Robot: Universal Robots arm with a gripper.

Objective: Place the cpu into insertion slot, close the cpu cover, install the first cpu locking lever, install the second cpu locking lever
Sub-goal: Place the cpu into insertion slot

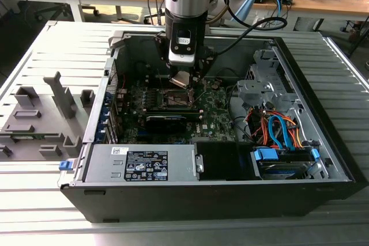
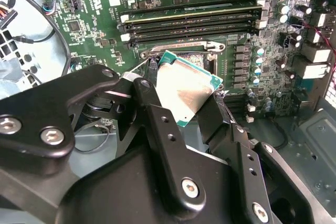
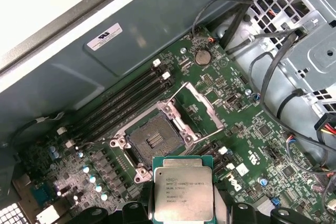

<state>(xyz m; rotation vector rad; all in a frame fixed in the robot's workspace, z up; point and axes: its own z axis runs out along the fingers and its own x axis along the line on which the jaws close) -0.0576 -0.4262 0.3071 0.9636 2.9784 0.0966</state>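
My gripper (image 1: pixel 181 80) hangs inside the open computer case, shut on the cpu (image 1: pixel 181 79). In the second wrist view the cpu (image 2: pixel 184 90) is a silver-topped chip with a green edge, tilted and pinched between two black fingers (image 2: pixel 152 106). The insertion slot (image 3: pixel 153 141) lies bare on the green board, a short way from the cpu (image 3: pixel 183 195), which hovers above the board. The cpu cover (image 3: pixel 195 109) stands swung up at the socket's right side. In the exterior view the insertion slot (image 1: pixel 173 97) sits just below the gripper.
Long memory slots (image 3: pixel 121 103) run beside the socket. A black card (image 1: pixel 167 120) crosses the board in front of it. The silver power supply (image 1: pixel 144 162) and a drive bay with orange and blue cables (image 1: pixel 277 131) fill the case front. Grey fixtures (image 1: pixel 40 119) stand at the exterior view's left.
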